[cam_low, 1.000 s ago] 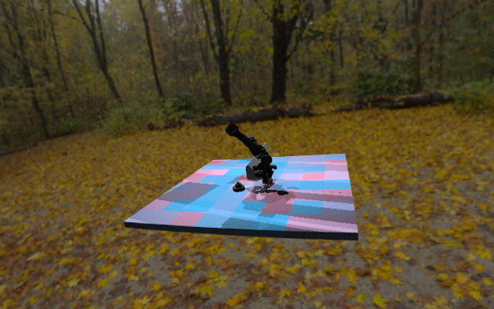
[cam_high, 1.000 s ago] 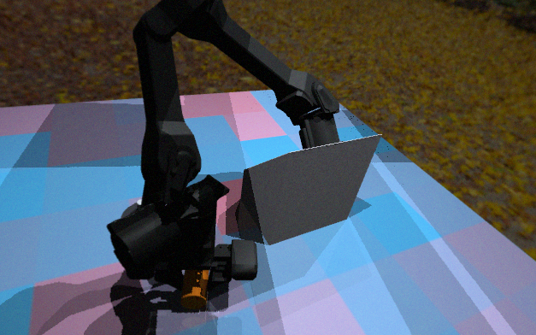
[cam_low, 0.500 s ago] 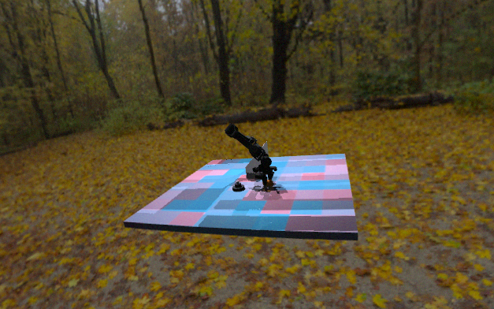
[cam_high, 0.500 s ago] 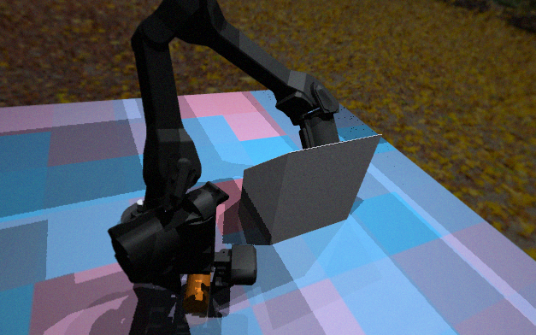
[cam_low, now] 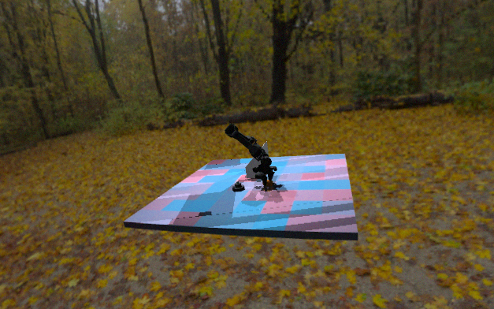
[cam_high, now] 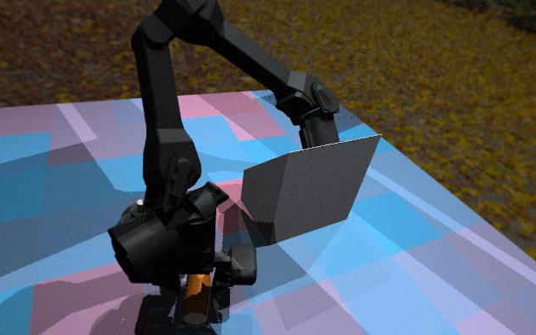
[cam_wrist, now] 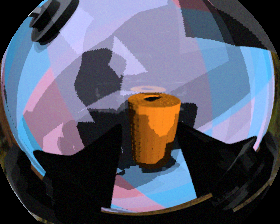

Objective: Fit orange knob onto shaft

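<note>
The orange knob lies on its side on the patchwork table top, and one end looks dark and recessed in the wrist view. My gripper is low over the table with a finger on each side of the knob. The fingers stand open, with a narrow gap to the knob on both sides. The round dark pedestal with the shaft stands apart from the knob, at the upper left in the wrist view. In the top view the arm hides it.
A grey wedge-shaped block stands on the table just behind the gripper, beside the arm's base. The table's right edge drops off to leaf-covered ground.
</note>
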Motion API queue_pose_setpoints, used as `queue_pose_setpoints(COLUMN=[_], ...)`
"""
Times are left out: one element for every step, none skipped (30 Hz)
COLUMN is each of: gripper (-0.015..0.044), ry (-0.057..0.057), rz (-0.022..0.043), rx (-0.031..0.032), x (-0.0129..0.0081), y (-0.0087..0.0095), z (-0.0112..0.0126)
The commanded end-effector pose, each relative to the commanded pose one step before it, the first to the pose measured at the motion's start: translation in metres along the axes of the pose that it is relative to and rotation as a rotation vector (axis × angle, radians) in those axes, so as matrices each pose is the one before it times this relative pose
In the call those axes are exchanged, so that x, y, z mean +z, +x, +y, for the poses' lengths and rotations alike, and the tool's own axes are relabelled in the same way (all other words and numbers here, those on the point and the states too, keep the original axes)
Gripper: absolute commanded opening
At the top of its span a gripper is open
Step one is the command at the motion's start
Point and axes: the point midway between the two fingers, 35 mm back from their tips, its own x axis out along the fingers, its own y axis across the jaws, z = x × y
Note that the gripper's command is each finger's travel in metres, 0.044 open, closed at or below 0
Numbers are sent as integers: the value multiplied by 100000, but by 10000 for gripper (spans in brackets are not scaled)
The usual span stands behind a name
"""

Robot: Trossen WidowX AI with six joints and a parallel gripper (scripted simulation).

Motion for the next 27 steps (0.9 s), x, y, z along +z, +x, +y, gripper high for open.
queue_pose_setpoints(gripper=[260,260,286,312,339,365,391,417,440,440,440,440,440,440,440,440,440,440,440,440,440,440,440,440,440,440,440], ry=[73,0,0,0,0,0,0,0,0,0,0,0,0,0,0,-7,-19,-19,-1,10,5,0,0,0,0,0,0], rz=[-61,0,0,0,0,0,0,0,0,0,0,0,0,0,0,63,158,157,26,-46,-26,0,0,0,0,0,0], rx=[-42,0,0,0,0,0,0,0,0,0,0,0,0,0,0,-9,-24,-27,-1,15,8,0,0,0,0,0,0], x=[9,0,0,0,0,0,0,0,0,0,0,0,0,0,0,-30,-74,-63,15,49,23,0,0,0,0,0,0], y=[-7,0,0,0,0,0,0,0,0,0,0,0,0,0,0,-326,-986,-1669,-1695,-1027,-344,0,0,0,0,0,0], z=[-6,0,0,0,0,0,0,0,0,0,0,0,0,0,0,21,45,22,-42,-55,-23,0,0,0,0,0,0])
